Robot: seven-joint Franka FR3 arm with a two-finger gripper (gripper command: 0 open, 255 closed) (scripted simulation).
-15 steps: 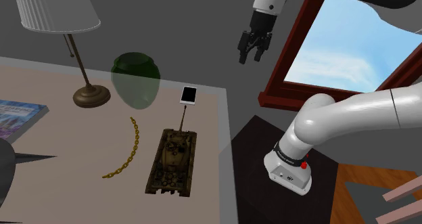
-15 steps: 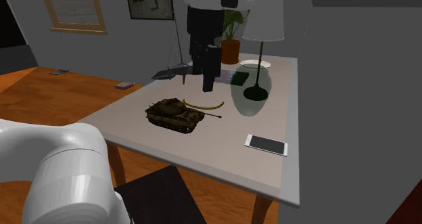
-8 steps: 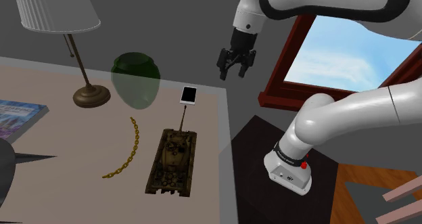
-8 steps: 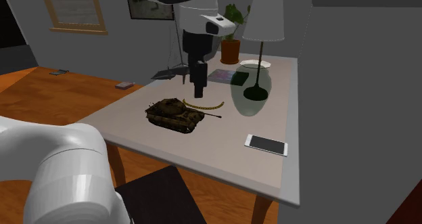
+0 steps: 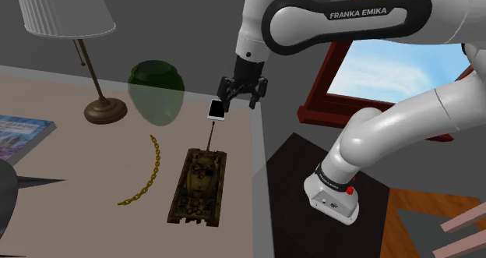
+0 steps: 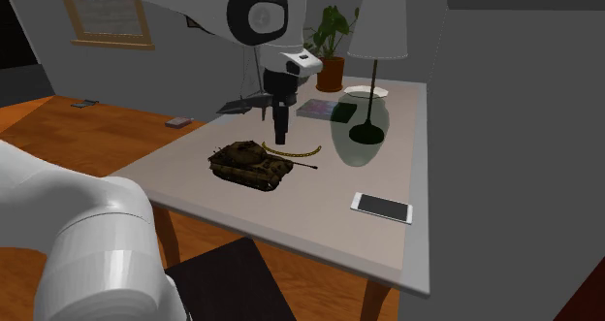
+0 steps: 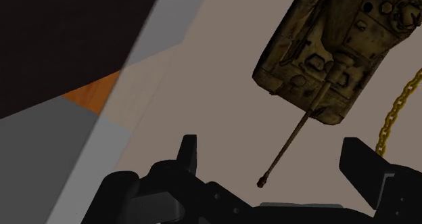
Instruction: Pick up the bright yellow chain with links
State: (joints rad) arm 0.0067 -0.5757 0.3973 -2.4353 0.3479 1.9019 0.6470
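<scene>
The yellow link chain (image 5: 148,171) lies in a curve on the beige table (image 5: 78,194), between the green vase and a toy tank (image 5: 198,185). In the second exterior view the chain (image 6: 296,151) peeks out behind the tank (image 6: 250,164). My black gripper (image 5: 241,100) hangs open above the table's corner near the phone, up and to the shoulder view's right of the chain, with nothing between its fingers. In the wrist view the gripper (image 7: 274,165) has its fingers wide apart, the tank's barrel (image 7: 291,145) points between them, and the chain (image 7: 399,111) runs past the far side of one finger.
A white phone (image 5: 217,109) lies by the table's corner under my hand. A translucent green vase (image 5: 157,91), a lamp's base (image 5: 105,110) and a book (image 5: 19,132) stand further along. A red-framed window is beside the stand.
The arm has swung toward the shoulder view's left and come down, from beside the window frame to just over the phone at the table's corner. Nothing on the table has moved.
</scene>
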